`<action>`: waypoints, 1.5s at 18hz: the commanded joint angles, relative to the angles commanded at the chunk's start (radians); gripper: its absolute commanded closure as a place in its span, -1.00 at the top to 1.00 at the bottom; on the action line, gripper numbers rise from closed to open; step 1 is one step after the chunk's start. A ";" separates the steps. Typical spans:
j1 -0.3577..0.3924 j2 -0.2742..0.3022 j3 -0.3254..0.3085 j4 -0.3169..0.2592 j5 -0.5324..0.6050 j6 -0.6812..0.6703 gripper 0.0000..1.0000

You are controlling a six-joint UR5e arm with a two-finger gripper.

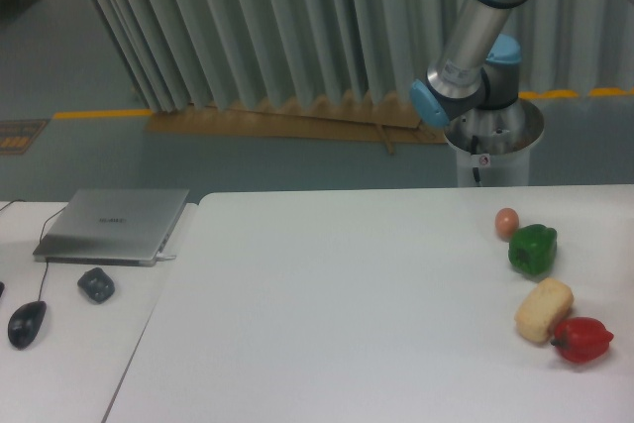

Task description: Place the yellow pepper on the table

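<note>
No yellow pepper anywhere in frame, so task progress unclear: not on the counter (pixel 337 294), not visibly carried. Only arm (pixel 474 42) elbow and upper links showing at top right, above its silver base (pixel 492 146); wrist and claw out of view, so no telling whether apart, together, or clamped on the pepper. Best guess: pepper either held off-frame or somewhere outside the view; placing step not done as far as visible. Left to do: get pepper down onto bare white surface, release, retract. Plenty of free area centre and left of the counter for the drop. On the counter, right edge cluster: small brownish egg-like item (pixel 507 222), green pepper (pixel 533 250) just beside it, pale cream oblong lump (pixel 544 309) below, red pepper (pixel 582 340) touching or nearly touching the lump. Surface plain white, matte, rounded corner. Separate narrower desk (pixel 69 354) on the left with closed silver laptop (pixel 112 226), dark mouse (pixel 27 323), small dark grey object (pixel 96 284). Room: grey-green floor, pleated grey curtain (pixel 248 27) behind, yellow floor line, cardboard strip along the curtain base.
</note>
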 joint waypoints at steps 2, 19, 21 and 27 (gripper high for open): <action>0.000 0.000 0.003 -0.002 -0.002 -0.008 0.15; -0.011 0.109 0.029 -0.251 -0.087 -0.072 0.14; -0.014 0.112 0.028 -0.265 -0.092 -0.086 0.14; -0.017 0.161 0.028 -0.353 -0.124 -0.121 0.14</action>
